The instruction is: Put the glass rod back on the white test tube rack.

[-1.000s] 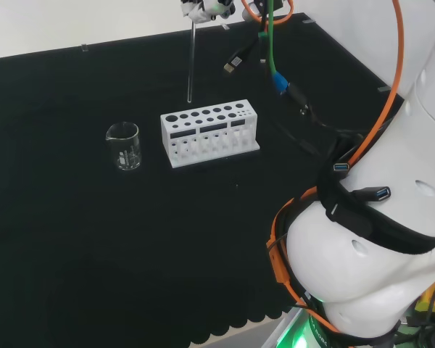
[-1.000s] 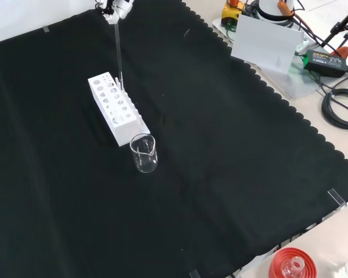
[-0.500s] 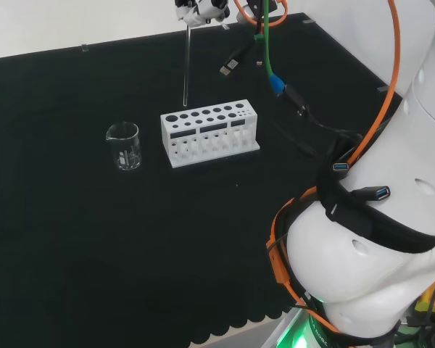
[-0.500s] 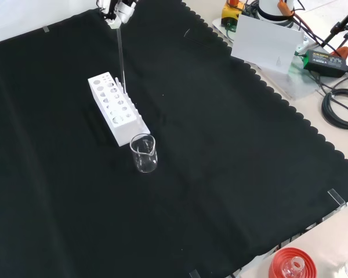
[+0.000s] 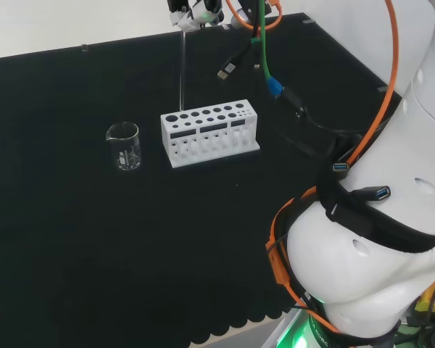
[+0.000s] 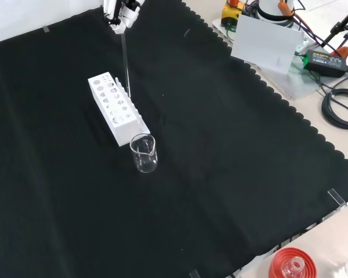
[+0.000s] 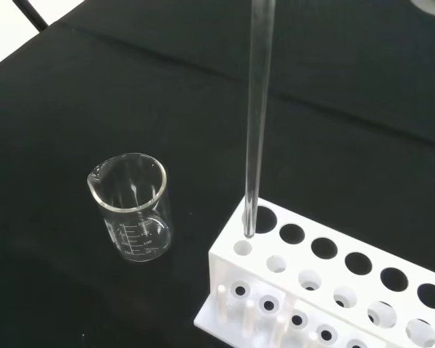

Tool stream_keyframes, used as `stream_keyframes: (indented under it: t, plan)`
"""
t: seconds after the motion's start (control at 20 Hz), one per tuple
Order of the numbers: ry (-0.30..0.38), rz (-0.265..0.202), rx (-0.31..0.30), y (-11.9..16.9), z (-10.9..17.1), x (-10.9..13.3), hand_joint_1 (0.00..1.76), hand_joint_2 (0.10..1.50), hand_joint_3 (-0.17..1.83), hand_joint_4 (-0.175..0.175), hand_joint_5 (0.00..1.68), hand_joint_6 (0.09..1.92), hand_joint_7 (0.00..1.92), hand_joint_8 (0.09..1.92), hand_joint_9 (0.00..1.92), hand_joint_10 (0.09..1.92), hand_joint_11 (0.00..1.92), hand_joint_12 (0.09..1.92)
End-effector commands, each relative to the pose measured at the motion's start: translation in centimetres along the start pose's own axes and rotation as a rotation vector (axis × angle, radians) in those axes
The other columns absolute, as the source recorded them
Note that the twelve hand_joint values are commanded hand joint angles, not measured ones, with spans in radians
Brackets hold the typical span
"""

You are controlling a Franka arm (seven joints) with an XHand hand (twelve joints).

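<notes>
Item: glass rod (image 5: 182, 69), clear, long and thin, hanging upright from the hand (image 5: 192, 12). Its long axis runs close to vertical in the head view and the wrist view, and leans slightly in the front view. The upper end is pinched in the hand's curled fingers at the top edge of the head view. The lower end is free, pointing down at the rack.

Item: white test tube rack (image 5: 209, 133), standing on the desk (image 5: 72, 239), black cloth over it. Rows of round holes on top, larger ones along one side, smaller ones along the other; short pegs on the front face.

Item: glass beaker (image 5: 123, 146), looks empty, just beside the rack's end, apart from it.

Relation of note: the rod lies straight below the hand, tip downward. In the wrist view the rod's tip (image 7: 249, 233) sits at the rack's end nearest the beaker, at the rim of the end large hole (image 7: 262, 218). From the wrist view alone I cannot tell whether it has touched or entered it. In the head view the tip appears to sit a little above the rack's top.

Judgement: the coming move is a straight descent along the rod's own axis, with perhaps a small sideways correction first so the tip centres over the hole rather than landing on the web between openings.
</notes>
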State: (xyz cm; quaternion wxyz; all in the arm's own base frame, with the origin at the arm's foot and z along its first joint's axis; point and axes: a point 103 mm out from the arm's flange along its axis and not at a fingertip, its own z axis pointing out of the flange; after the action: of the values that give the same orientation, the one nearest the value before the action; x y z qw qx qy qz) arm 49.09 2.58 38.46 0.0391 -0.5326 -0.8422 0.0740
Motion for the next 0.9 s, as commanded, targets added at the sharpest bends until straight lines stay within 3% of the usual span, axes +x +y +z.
stream_keyframes:
  t: [0.05, 0.9]
  plan:
    - [-0.008, -0.01, -0.003, 0.2, 0.2, 0.4, 1.29, 1.13, -0.17, -0.175, 1.1, 0.82, 1.15, 0.84, 1.67, 0.56, 1.58, 0.71]
    - [-0.007, -0.041, 0.001, 2.0, 0.7, 2.1, 1.29, 1.13, -0.17, -0.175, 1.1, 0.82, 1.15, 0.84, 1.67, 0.56, 1.58, 0.71]
